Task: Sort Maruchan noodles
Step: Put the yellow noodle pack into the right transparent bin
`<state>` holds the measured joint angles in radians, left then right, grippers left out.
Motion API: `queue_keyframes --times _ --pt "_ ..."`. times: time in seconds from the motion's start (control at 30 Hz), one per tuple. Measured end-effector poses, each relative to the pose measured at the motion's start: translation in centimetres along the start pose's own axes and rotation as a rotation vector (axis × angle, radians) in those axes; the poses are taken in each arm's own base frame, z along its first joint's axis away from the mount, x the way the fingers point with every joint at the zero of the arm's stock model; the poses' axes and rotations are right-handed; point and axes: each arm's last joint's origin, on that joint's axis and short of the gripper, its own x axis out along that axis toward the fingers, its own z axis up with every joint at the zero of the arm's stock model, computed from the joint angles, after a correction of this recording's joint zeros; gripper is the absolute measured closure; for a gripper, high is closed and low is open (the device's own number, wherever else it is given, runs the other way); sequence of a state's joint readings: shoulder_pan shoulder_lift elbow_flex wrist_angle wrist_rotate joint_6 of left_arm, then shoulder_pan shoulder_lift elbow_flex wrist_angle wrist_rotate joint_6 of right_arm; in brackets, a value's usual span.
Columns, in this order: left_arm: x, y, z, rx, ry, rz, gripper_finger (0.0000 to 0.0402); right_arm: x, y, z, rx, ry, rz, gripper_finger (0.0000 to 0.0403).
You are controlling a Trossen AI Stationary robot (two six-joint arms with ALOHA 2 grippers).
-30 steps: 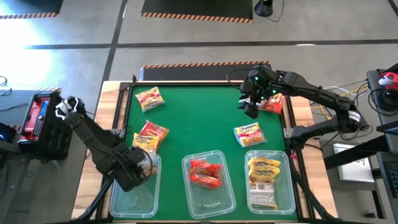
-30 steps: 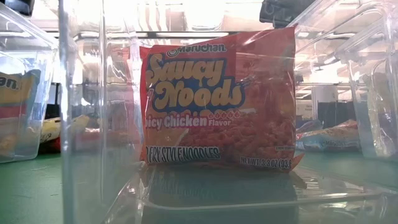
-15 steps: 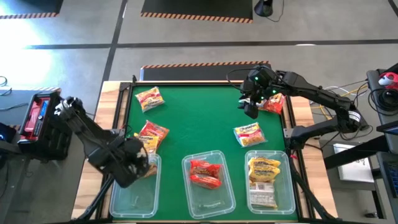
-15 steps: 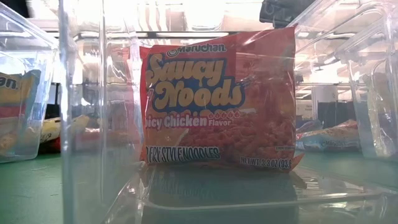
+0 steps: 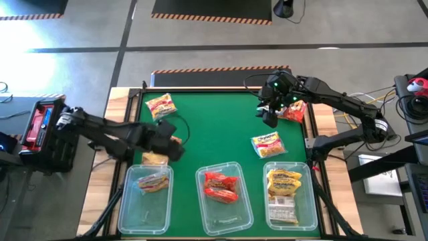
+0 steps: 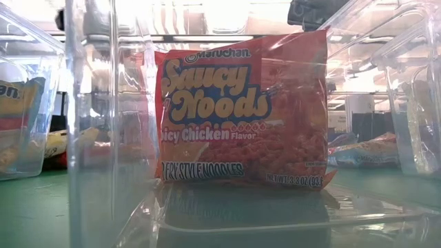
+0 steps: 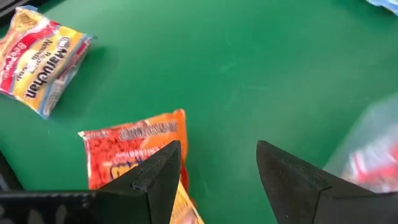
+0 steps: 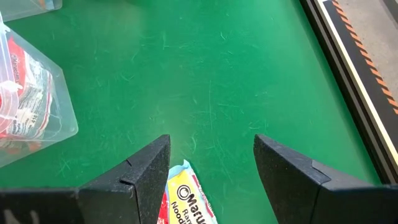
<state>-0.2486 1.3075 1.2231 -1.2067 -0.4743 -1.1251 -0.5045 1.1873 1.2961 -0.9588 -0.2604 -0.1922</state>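
My left gripper (image 5: 172, 139) (image 7: 217, 168) hovers open above an orange-red noodle packet (image 7: 127, 149) (image 5: 155, 158) that lies flat on the green mat. Another red-and-yellow packet (image 5: 160, 105) (image 7: 43, 59) lies toward the far left corner. One packet (image 5: 152, 182) lies in the left clear bin (image 5: 127, 214). Red packets (image 5: 221, 186) (image 6: 241, 117) sit in the middle bin and yellow ones (image 5: 284, 191) in the right bin. My right gripper (image 5: 269, 117) (image 8: 211, 168) waits open near the far right, beside a red packet (image 5: 295, 111) and above a yellow-and-blue packet (image 5: 267, 144) (image 8: 186, 199).
Three clear bins stand in a row along the mat's near edge, and the middle bin's wall (image 6: 89, 138) fills the low view. A black raised frame (image 5: 221, 70) borders the mat. Bare green mat (image 5: 214, 127) lies between the two grippers.
My left gripper has risen out of the left bin and swung toward the far edge and the right, ending over the orange-red packet on the mat. A packet now lies in the left bin where the gripper stood. My right arm has kept still.
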Motion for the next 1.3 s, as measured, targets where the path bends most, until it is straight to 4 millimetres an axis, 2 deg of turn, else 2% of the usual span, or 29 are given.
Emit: queue_keyframes --times 0.1,0.17,0.3,0.5,0.63,0.8,1.07,1.3 --pt "1.6 0.7 0.8 -0.059 0.018 0.029 0.0209 0.0 0.0 0.0 -0.001 0.0 0.0 0.0183" --pt "2.5 0.4 1.3 -0.108 0.02 -0.03 0.021 0.0 0.0 0.0 0.0 0.0 0.0 0.0183" --pt "3.9 0.4 1.2 -0.177 0.06 -0.068 0.021 0.0 0.0 0.0 0.0 0.0 0.0 0.0183" --pt "4.4 0.7 0.6 -0.385 0.112 -0.002 0.0206 0.0 0.0 0.0 0.001 0.0 0.0 0.0183" --pt "4.4 1.2 0.2 -0.487 0.147 0.055 0.0188 0.0 0.0 0.0 0.0 0.0 0.0 0.0183" --pt "4.4 2.0 -0.7 -0.542 0.258 0.153 0.0166 0.0 0.0 0.0 0.001 0.0 0.0 0.0183" --pt "5.0 3.6 -2.5 -0.539 0.4 0.306 0.0164 0.0 0.0 0.0 -0.001 0.0 0.0 0.0183" --pt "6.9 5.2 -4.9 -0.552 0.488 0.337 0.0164 0.0 0.0 0.0 0.001 0.0 0.0 0.0183"
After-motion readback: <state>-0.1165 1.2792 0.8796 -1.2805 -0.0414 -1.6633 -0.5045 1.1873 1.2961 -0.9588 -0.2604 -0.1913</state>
